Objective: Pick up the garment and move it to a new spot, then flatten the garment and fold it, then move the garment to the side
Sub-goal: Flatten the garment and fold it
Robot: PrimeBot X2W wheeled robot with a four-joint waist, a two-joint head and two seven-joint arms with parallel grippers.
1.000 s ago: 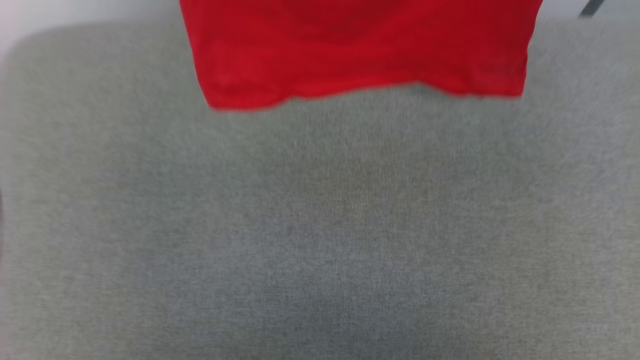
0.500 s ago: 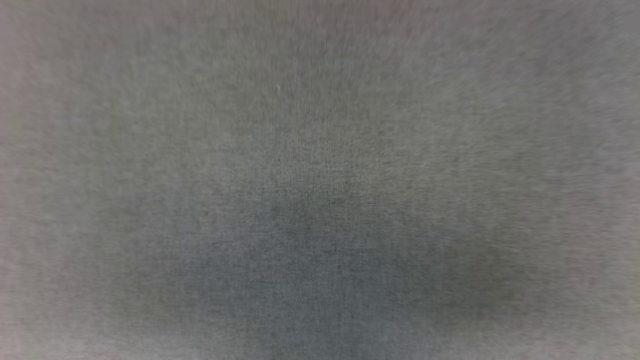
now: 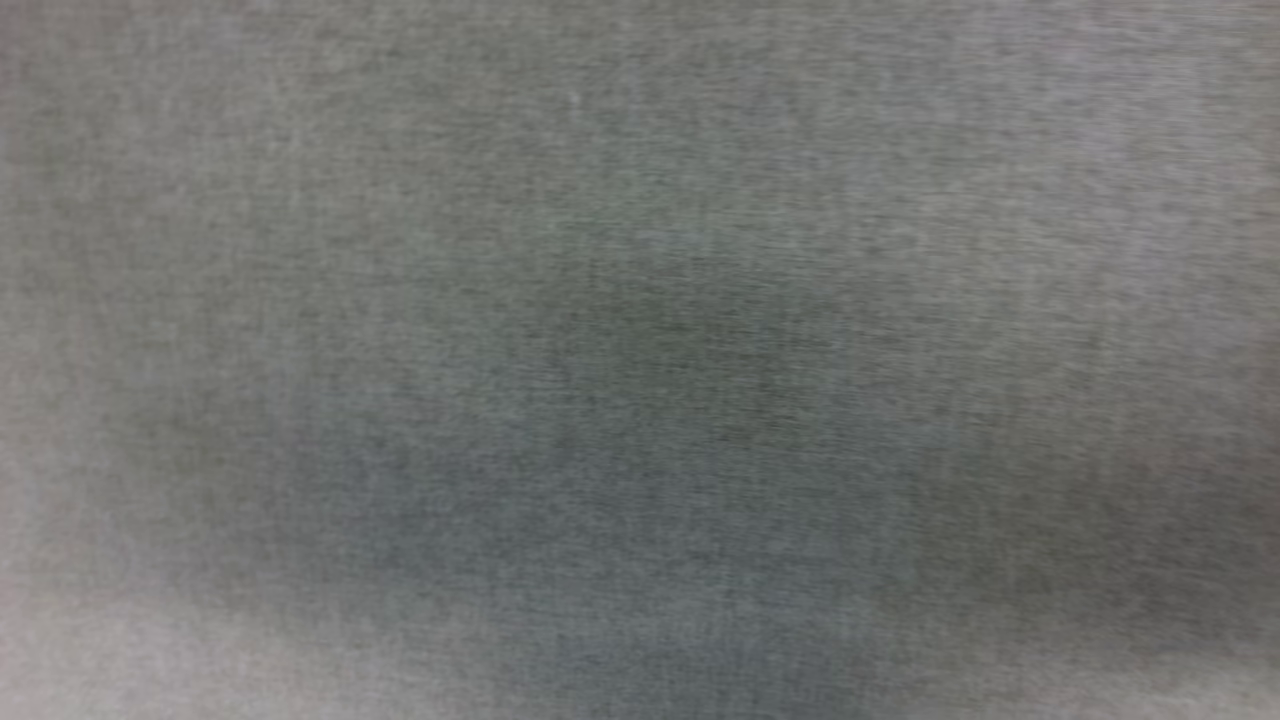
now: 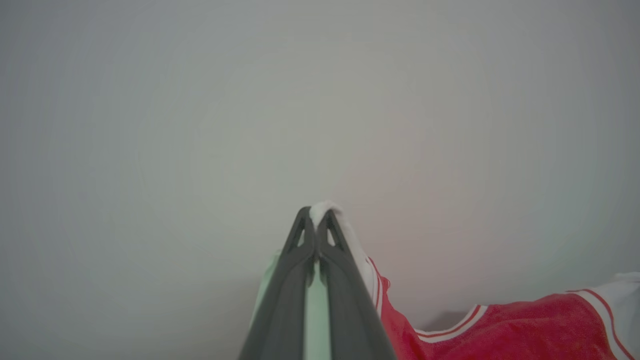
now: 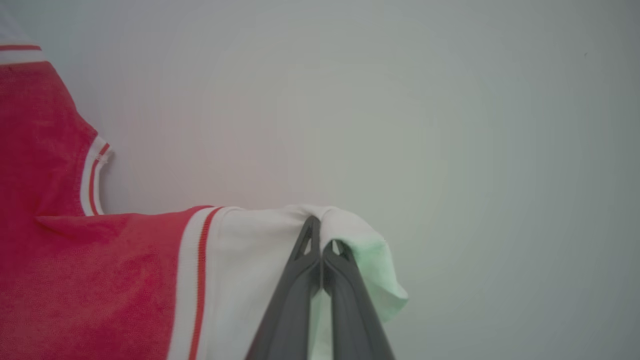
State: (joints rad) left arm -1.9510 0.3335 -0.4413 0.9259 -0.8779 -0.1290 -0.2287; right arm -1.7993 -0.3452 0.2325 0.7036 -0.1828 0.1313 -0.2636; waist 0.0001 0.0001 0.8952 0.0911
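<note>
The left gripper (image 4: 316, 220) is clamped shut on a white sleeve (image 4: 350, 240) of the red jersey-style shirt with striped trim (image 4: 505, 327). The right gripper (image 5: 322, 237) pinches the opposite sleeve, and the body hangs inward of each. Within the last second the head camera swung off the red hem onto the grey woven surface (image 3: 640, 360). The shirt is probably being carried to its new spot.

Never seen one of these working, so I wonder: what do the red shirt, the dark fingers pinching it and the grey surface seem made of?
Shirt: soft matte knit cloth; fuzzy nap, ribbed striped trim. Fingers: probably moulded plastic; dull dark grey, cut-out tips. Grey surface: likely woven fabric; fine grain, though blurred.
</note>
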